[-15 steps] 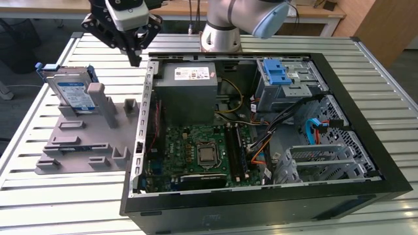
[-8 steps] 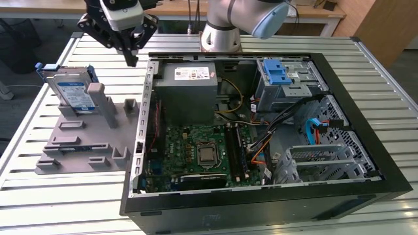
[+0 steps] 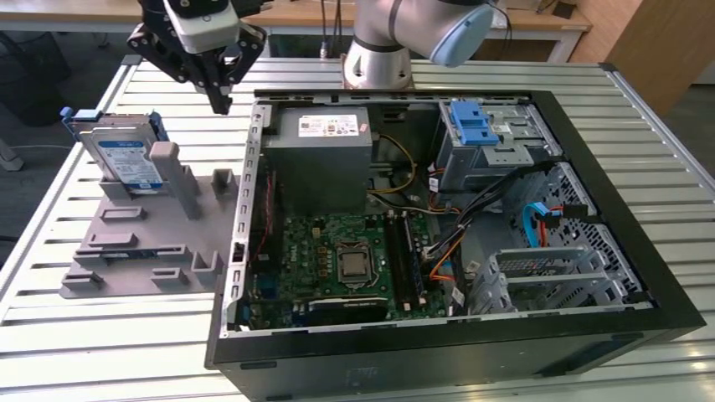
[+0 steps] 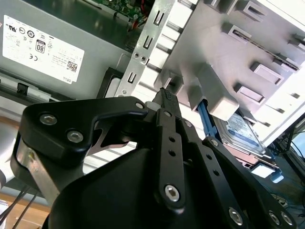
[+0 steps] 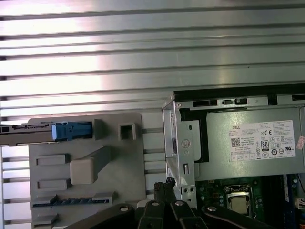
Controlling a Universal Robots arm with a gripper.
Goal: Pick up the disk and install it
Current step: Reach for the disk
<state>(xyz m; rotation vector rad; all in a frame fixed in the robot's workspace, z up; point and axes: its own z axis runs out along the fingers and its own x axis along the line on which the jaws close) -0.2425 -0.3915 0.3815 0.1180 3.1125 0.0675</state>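
The disk (image 3: 120,159), silver-grey with a blue-and-white label and blue rails, stands on edge in a slot at the far end of a grey holder plate (image 3: 146,251), on the exterior view's left. My gripper (image 3: 220,105) hangs above the table between that plate and the open computer case (image 3: 625,251), a short way from the disk and not touching it. Its black fingers meet in a point, shut on nothing. The second wrist view shows the disk's label (image 4: 238,131) beyond the fingertips (image 4: 167,98). The first wrist view shows the disk edge-on (image 5: 28,133).
The case lies open on a slatted metal table (image 3: 369,368). Inside it are a grey power supply box (image 3: 324,151) with a white sticker, a motherboard (image 3: 347,260), loose cables, a drive bay with a blue latch (image 3: 475,126) and a metal drive cage (image 3: 547,272).
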